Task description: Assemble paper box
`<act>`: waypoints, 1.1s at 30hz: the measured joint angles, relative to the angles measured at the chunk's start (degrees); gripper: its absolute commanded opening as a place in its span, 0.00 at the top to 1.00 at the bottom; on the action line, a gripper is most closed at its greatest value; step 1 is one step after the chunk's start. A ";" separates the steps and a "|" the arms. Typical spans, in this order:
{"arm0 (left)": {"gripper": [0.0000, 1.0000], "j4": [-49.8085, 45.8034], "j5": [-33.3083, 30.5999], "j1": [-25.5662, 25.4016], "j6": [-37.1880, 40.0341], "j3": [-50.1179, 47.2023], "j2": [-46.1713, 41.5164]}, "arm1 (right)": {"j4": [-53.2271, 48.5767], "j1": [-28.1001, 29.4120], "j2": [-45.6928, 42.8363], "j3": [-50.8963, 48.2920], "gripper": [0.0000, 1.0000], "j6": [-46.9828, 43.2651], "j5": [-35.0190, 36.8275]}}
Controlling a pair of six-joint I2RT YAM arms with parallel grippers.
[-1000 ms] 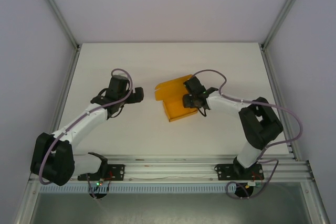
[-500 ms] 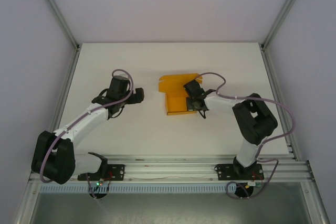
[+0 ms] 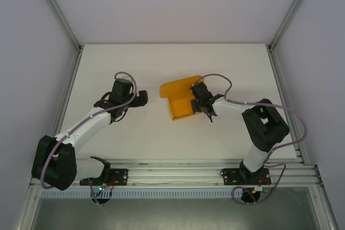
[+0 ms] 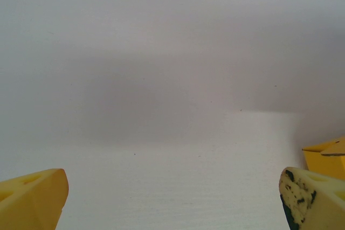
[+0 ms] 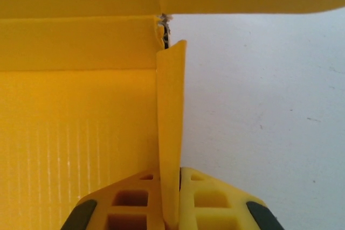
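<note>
The paper box (image 3: 180, 99) is orange-yellow card, partly folded, lying near the middle of the white table with its far wall raised. My right gripper (image 3: 200, 102) is at the box's right side, shut on an upright side flap (image 5: 171, 127) that stands edge-on between its two yellow fingers (image 5: 215, 200). The wrist view also has the box floor (image 5: 75, 144) to the left of that flap and the back wall (image 5: 81, 41) beyond. My left gripper (image 3: 141, 98) hovers left of the box, apart from it, its yellow fingertips (image 4: 32, 197) spread wide and holding nothing.
The white table (image 3: 135, 63) is bounded by aluminium frame posts at both sides (image 3: 283, 74) and a rail along the near edge (image 3: 172, 173). A corner of the orange card (image 4: 326, 149) peeks in at the right of the left wrist view.
My right gripper has closed onto the box's right side flap. The box has shifted and turned slightly on the table. The left arm has stayed still.
</note>
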 measured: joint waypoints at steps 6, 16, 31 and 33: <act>0.00 2.47 1.20 0.00 0.83 -2.10 -1.64 | 6.67 0.04 -8.59 -5.33 1.00 -1.01 -8.87; 0.00 11.47 11.19 0.00 0.85 -2.91 1.36 | 19.32 0.04 -20.65 -9.81 1.00 -1.99 -25.42; 0.00 24.22 35.58 -4.09 2.80 3.39 9.38 | 19.41 0.79 -20.02 -5.75 1.00 -8.00 -29.31; 0.00 24.15 35.50 -3.87 2.82 3.89 9.79 | 17.73 1.84 -19.63 -4.44 1.00 -9.75 -26.10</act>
